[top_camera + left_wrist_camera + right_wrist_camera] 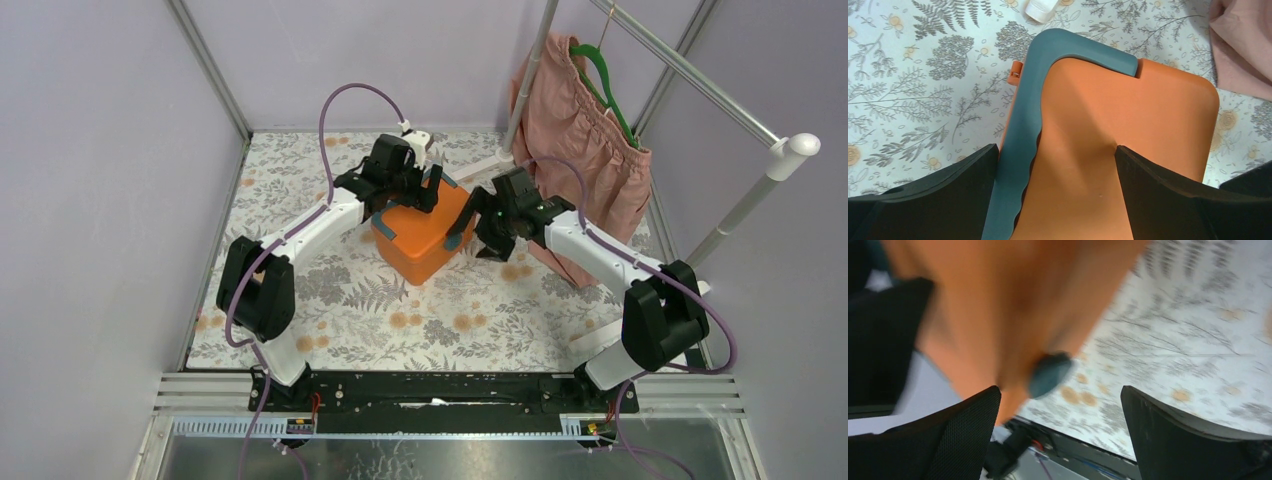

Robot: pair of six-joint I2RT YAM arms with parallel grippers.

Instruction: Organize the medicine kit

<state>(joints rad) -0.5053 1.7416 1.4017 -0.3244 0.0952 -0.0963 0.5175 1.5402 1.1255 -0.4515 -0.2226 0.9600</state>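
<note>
The medicine kit (422, 238), an orange box with teal trim, lies closed on the floral cloth at the middle of the table. My left gripper (412, 192) hovers over its back left part. In the left wrist view the open left gripper (1057, 167) straddles the orange lid (1128, 125) just beside the teal corner trim (1023, 135), with nothing held. My right gripper (494, 238) is close to the kit's right side. The right wrist view is blurred: the open, empty right gripper (1060, 410) sits below the orange box (998, 305) and a teal latch.
A pink garment (580, 150) on a green hanger (610, 90) hangs from a metal rack (700, 80) at the back right, near the right arm. The end of the rack's white foot bar lies just behind the kit. Lilac walls enclose the table.
</note>
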